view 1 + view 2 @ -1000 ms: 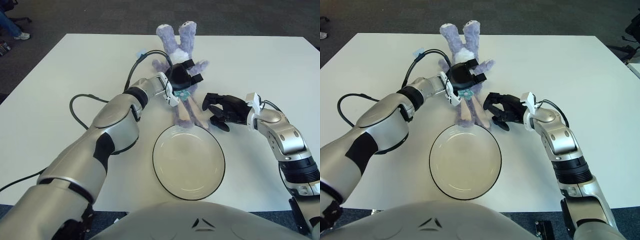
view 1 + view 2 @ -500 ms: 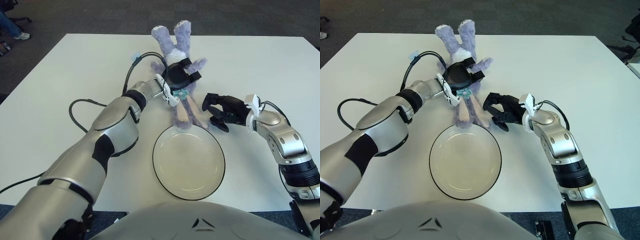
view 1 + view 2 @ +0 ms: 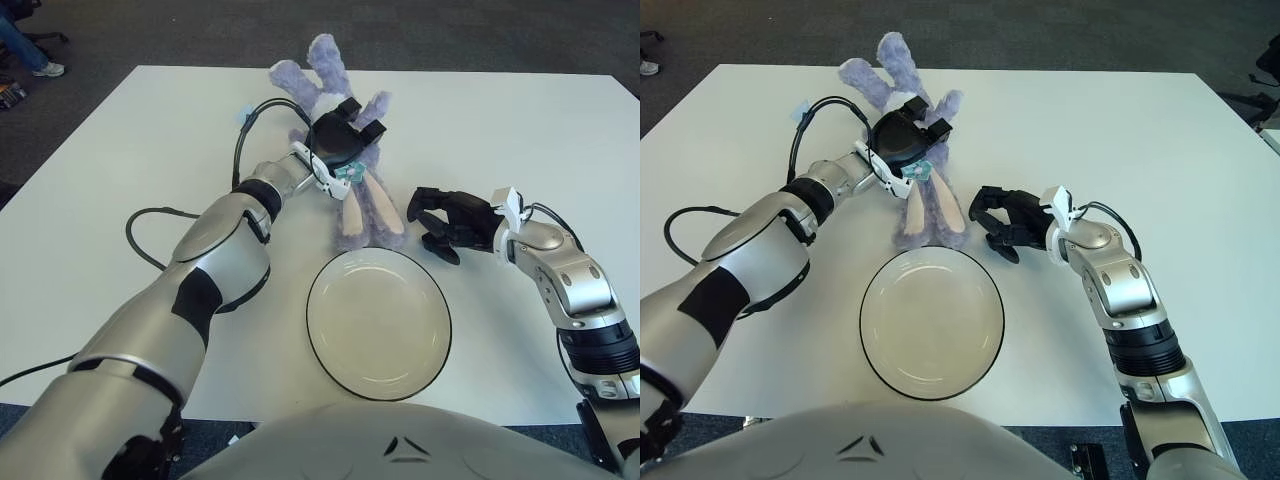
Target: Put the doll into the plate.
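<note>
The purple bunny doll [image 3: 350,150] lies on the white table [image 3: 120,180], at 12 o'clock from the empty plate [image 3: 378,323]. Its ears almost reach the plate's rim. The left hand [image 3: 338,135] has its fingers wrapped around the doll's middle. The right hand [image 3: 447,222] sits at 3 o'clock from the doll's ears, fingers curled, holding nothing.
</note>
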You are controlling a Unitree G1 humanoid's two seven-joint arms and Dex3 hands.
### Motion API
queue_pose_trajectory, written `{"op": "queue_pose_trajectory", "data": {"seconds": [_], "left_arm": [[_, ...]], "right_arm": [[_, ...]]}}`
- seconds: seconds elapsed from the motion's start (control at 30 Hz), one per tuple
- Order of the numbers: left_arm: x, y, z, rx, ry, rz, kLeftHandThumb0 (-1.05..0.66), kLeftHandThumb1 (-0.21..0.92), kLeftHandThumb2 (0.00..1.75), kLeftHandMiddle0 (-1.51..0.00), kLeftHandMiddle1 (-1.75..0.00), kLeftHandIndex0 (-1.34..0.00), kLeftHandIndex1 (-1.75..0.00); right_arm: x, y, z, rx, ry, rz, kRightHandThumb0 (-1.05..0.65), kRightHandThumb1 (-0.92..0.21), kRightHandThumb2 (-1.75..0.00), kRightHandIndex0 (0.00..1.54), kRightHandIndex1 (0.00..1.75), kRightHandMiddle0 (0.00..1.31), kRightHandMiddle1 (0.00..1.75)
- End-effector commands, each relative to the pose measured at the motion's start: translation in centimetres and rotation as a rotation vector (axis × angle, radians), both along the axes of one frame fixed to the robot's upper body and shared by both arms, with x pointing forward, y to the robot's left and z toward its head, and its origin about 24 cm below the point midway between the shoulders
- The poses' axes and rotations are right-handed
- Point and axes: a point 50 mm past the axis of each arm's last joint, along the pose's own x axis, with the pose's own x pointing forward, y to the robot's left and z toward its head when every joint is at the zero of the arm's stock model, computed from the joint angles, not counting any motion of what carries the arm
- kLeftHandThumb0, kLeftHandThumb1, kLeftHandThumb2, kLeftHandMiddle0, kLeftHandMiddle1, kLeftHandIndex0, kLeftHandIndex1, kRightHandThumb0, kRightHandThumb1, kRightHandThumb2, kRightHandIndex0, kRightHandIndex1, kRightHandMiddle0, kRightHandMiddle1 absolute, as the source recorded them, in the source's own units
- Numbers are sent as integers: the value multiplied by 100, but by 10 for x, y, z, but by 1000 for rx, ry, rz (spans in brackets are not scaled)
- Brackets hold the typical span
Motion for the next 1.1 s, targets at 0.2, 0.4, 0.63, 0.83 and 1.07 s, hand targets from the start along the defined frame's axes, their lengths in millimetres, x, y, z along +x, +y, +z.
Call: {"op": "queue_pose_trajectory", "data": {"seconds": [0.2, 0.4, 0.63, 0.83, 1.07], "left_arm": [[6, 7, 14, -157, -16, 62, 0, 30, 133, -50, -172, -51, -175], [6, 7, 16, -207, -21, 74, 0, 31, 132, -49, -172, -50, -175], [6, 7, 22, -257, -54, 73, 0, 32, 131, -49, -172, -50, -175], [6, 7, 30, -322, -82, 48, 0, 32, 131, -49, -172, -50, -175], [6, 9, 43, -403, -113, -10, 0, 32, 131, -49, -172, -50, -175]], "right_arm": [[-15, -6, -29, -33, 130, -60, -37, -75, -71, 116, 175, 33, 169], [-14, -7, -32, -40, 147, -69, -37, -74, -72, 116, 175, 36, 168], [-13, -7, -34, -56, 131, -71, -37, -74, -71, 117, 175, 35, 168], [-12, -7, -37, -58, 122, -68, -37, -74, -71, 117, 175, 35, 168], [-10, -7, -39, -73, 101, -63, -37, -72, -74, 118, 175, 36, 168]]}}
